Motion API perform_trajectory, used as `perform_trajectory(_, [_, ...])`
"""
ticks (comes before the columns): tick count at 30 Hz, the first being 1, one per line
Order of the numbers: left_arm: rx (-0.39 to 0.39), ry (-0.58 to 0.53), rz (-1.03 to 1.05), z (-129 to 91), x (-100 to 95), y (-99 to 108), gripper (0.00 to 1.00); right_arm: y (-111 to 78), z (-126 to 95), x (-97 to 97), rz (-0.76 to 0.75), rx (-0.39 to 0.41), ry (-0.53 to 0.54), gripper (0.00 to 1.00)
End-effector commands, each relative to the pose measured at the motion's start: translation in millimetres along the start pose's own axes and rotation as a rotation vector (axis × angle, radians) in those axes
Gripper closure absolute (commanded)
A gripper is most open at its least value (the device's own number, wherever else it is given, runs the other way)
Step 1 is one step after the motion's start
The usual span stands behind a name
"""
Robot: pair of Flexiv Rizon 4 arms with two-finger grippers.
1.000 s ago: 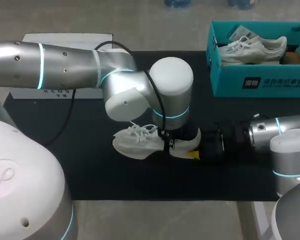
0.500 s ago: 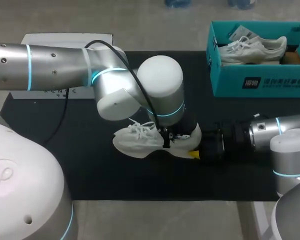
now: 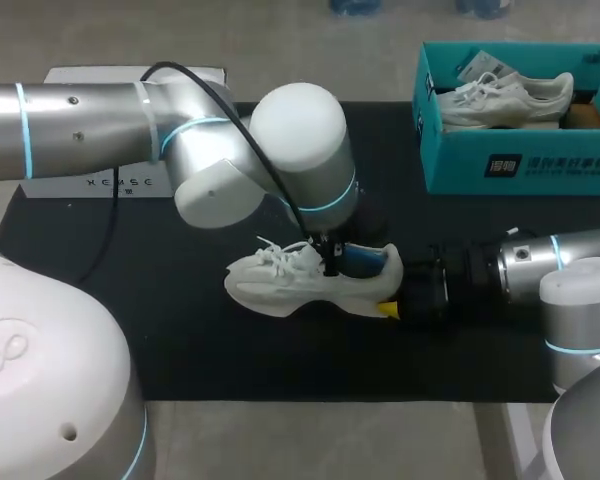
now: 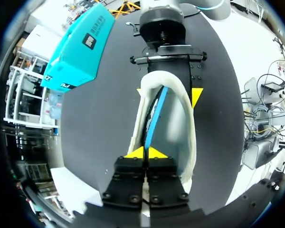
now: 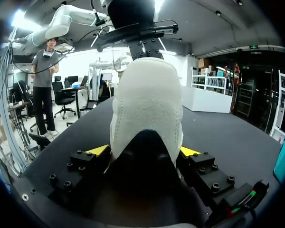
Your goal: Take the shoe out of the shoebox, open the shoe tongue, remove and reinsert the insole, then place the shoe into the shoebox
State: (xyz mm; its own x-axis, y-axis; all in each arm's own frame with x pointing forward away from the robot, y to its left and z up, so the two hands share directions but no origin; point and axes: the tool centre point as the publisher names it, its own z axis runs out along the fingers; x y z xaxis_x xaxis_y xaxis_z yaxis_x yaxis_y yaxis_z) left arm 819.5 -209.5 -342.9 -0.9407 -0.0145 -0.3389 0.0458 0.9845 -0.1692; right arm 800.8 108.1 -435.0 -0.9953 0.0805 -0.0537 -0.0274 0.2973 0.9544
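Left hand [image 4: 145,153] pinches thin blue foam insole [image 4: 156,116] edge; could slip. Right hand [image 5: 143,151] clamps white mesh sneaker [image 5: 147,104] heel; if clamp is loose, sneaker lifts with insole.

White shoe [image 3: 290,283] upright; blue insole [image 3: 358,260] on edge in opening; teal shoebox [image 3: 520,165] open, well apart.

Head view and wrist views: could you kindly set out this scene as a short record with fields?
Work shoe: white lace-up sneaker, on the black table mat, outside the box
Insole: blue insole, standing on edge in the sneaker's opening
Left end effector: shut on the insole's edge
Right end effector: shut on the sneaker's heel, one finger each side
Shoebox: teal cardboard shoebox, far right of the mat, holding a second white sneaker
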Motion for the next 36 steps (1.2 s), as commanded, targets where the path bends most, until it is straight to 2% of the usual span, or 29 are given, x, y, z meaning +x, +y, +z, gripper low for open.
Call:
perform_trajectory(1, [0.025, -0.007, -0.007, -22.2, -7.5, 11.8, 1.0, -7.2, 5.6, 2.4, 0.0, 0.002, -0.001, 1.0])
perform_trajectory(8, [0.055, -0.004, -0.043, -37.2, -14.8, 18.3, 1.0, -7.2, 5.6, 2.4, 0.0, 0.002, -0.001, 1.0])
perform_trajectory(12, [0.08, 0.012, -0.04, -45.2, -10.8, 17.5, 1.0, -7.2, 5.6, 2.4, 0.0, 0.002, -0.001, 1.0])
perform_trajectory(26, [0.119, 0.037, 0.03, -51.3, 32.1, -21.5, 1.0, -7.2, 5.6, 2.4, 0.0, 0.002, -0.001, 1.0])
perform_trajectory(36, [0.127, 0.035, 0.033, -46.9, 39.9, -34.6, 1.0, -7.2, 5.6, 2.4, 0.0, 0.002, -0.001, 1.0])
